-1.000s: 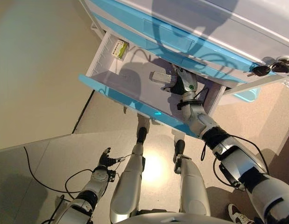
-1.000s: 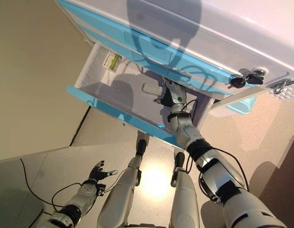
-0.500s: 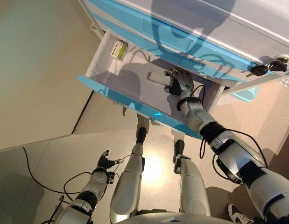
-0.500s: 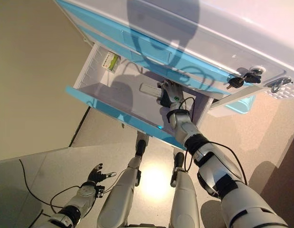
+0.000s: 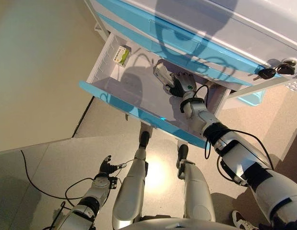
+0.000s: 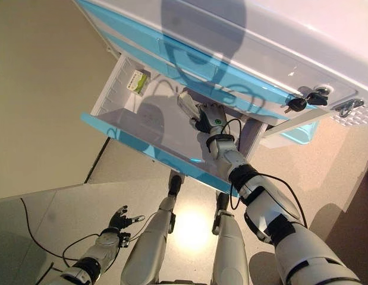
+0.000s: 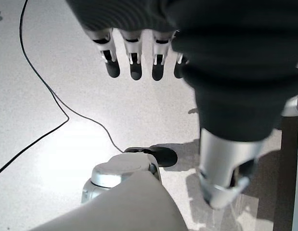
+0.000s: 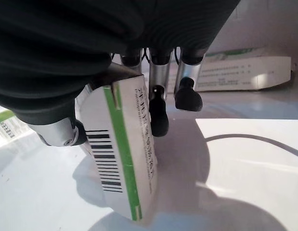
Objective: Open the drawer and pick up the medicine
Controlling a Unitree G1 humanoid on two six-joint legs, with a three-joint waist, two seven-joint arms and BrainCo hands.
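- The drawer [image 5: 120, 98] stood pulled out of the blue-fronted cabinet [image 5: 196, 28], so I judged the opening part of the task done and the lifting of the medicine the step in hand.
- The right hand [image 5: 181, 84] was inside the drawer with its fingers and thumb curled round a white medicine box [image 5: 162, 75] that has a green stripe; in the right wrist view the box [image 8: 121, 144] sat between the thumb and the fingers, with its lower corner close to the drawer floor or perhaps touching it.
- To do the step well, the hand should keep the pinch firm and rise straight up, because the box looked thin and light and could turn in the grip.
- The front of the drawer above [image 5: 177, 40] hung over the back part of the open drawer, so the wrist should come toward the robot a little as it lifts, to avoid it.
- A second box [image 5: 121, 54] lay in the far corner of the drawer, well apart from the held one, and needed no attention.
- The left hand [image 5: 106, 166] hung low over the floor with relaxed, straight fingers and held nothing; it could stay there.
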